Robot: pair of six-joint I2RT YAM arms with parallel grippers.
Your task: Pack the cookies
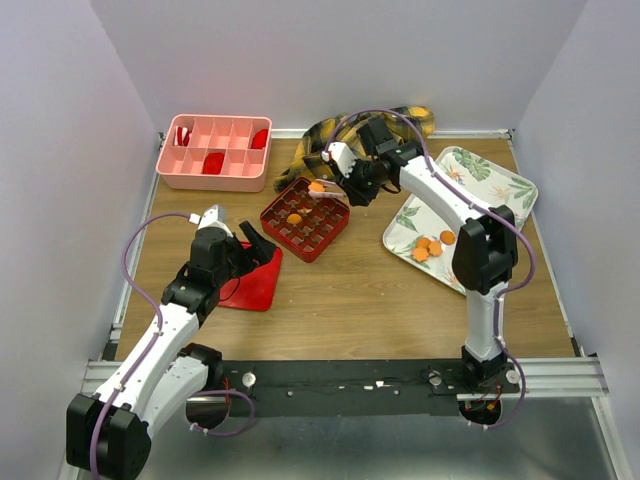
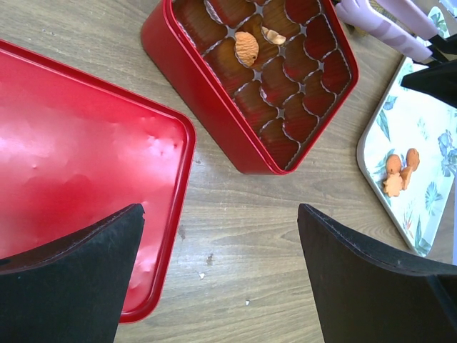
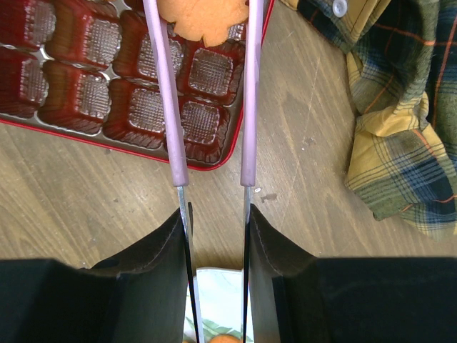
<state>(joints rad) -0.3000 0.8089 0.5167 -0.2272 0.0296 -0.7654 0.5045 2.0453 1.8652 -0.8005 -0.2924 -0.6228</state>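
R pincer (image 3: 218, 229) clamped on metal tongs (image 3: 173, 107) w/ purple sleeves. Tong tips pinch one cookie (image 3: 202, 18) by its edges, over the far cells of the red gridded box (image 1: 333, 238). Two more cookies lie in cells; the other cookies (image 1: 430, 245) sit on the leaf-print tray (image 1: 490, 180), right side of tabletop (image 1: 350, 290). L pincer (image 2: 221, 279) spread wide, holding nothing, above the red lid (image 2: 71, 157). Cookies look light, stiff, prob brittle, so may crumble if squeezed hard. Best taken across opposite edges, gentle pinch, kept flat
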